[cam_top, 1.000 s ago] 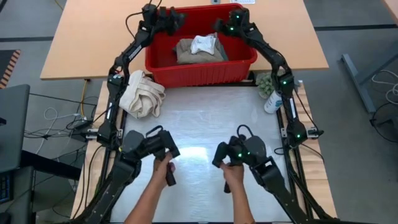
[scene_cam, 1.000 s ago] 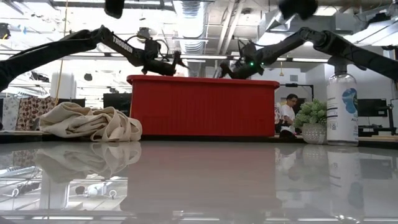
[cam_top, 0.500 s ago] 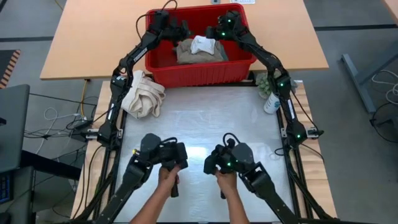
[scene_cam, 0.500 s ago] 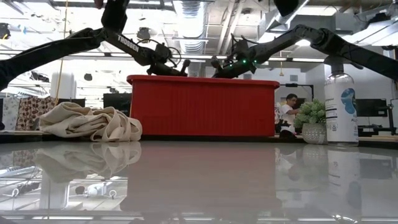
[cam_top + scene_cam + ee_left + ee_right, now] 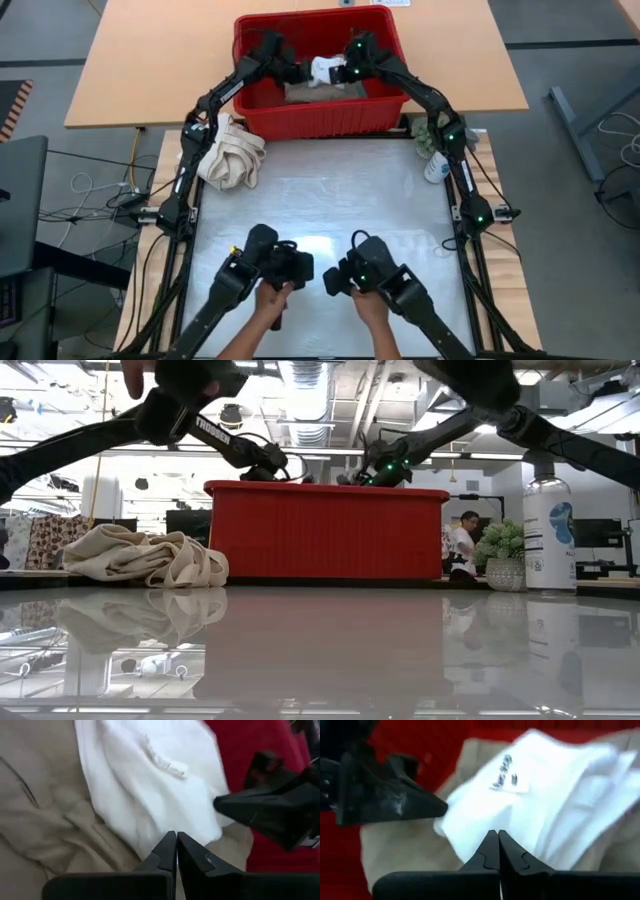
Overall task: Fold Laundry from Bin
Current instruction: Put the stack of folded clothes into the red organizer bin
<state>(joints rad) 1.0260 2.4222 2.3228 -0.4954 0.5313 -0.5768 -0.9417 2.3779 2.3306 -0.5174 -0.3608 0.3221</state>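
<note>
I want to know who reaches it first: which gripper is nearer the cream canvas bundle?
Left. The left gripper is inside the red bin, closer to the cream bundle; the right gripper is farther across.

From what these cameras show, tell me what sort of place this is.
Most likely a robotics lab or open workshop: bare ceiling ducts overhead, two robot arms over a red basket on a table, and a person seated behind.

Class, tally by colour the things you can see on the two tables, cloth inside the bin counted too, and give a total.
Red: 1, the bin
White: 2, small white cloth, bottle
Tan: 1, khaki trousers
Cream: 1, canvas bundle
Green: 1, small plant
Total: 6
</note>
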